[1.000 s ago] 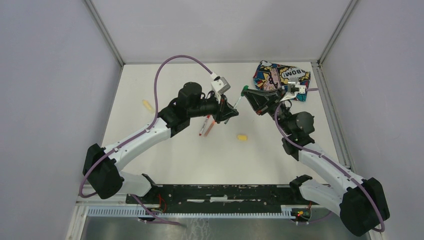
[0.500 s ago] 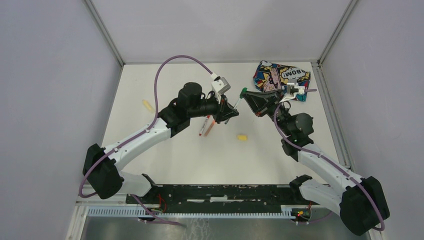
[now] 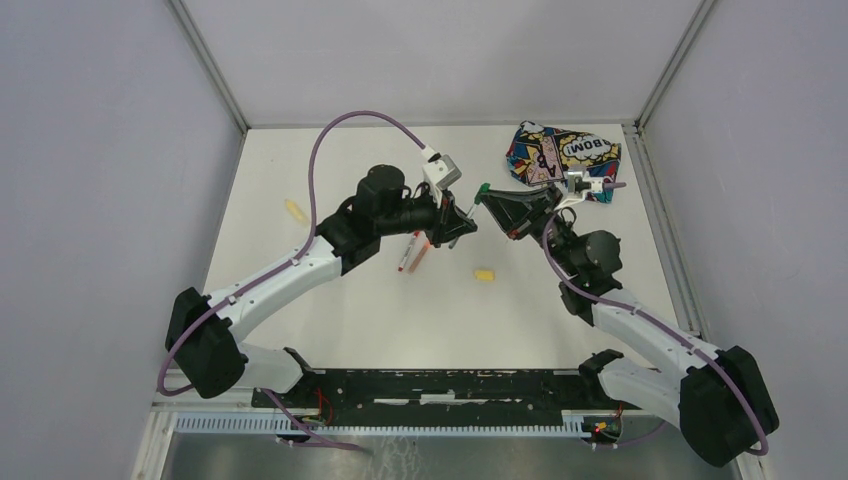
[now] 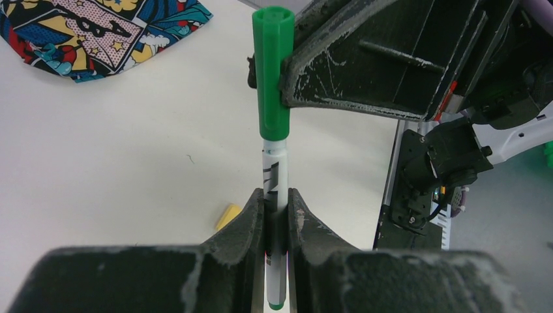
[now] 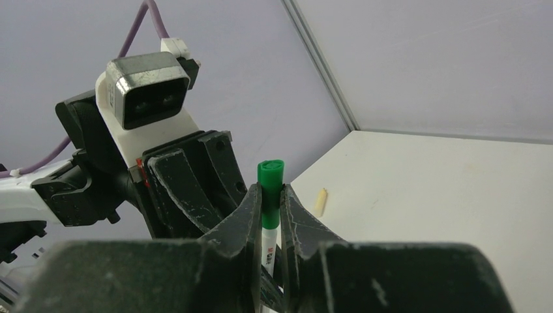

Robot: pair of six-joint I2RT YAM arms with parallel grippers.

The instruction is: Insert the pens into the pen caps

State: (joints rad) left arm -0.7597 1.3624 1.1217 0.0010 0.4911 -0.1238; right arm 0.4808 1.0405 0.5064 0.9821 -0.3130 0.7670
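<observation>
Green was the cap (image 4: 272, 72), and it sat pinched in the right claw (image 5: 272, 190), which was shut tight on its sides. The left claw (image 4: 276, 201) was shut on the white pen (image 4: 272, 171) with the green end, holding it partway along. Both things were up in the air above the worktop (image 4: 130, 143), between the 2 claws.

The pen stuck straight out past the tips of the left claw, and its long way pointed right at the cap. The cap's long way ran the same way, so the 2 made 1 straight line. The cap's open mouth faced the left claw, and the pen's tip looked to be inside that mouth. I could not tell how deep it went. A short bit of white barrel showed between the left claw's tips and the cap's rim.

From the left wrist, the right claw's finger lay against the side of the cap, across the pen's line and not along it. I think the job for this pen was nearly done. The next move would be for the right claw to open and let go of the cap, leaving it on the pen. If 1 claw tipped, the pen could slip or sit crooked.

Below the left claw, a small yellow block (image 4: 228, 215) lay on the worktop. Far out past the green cap lay the comic pouch (image 4: 98, 32).
</observation>
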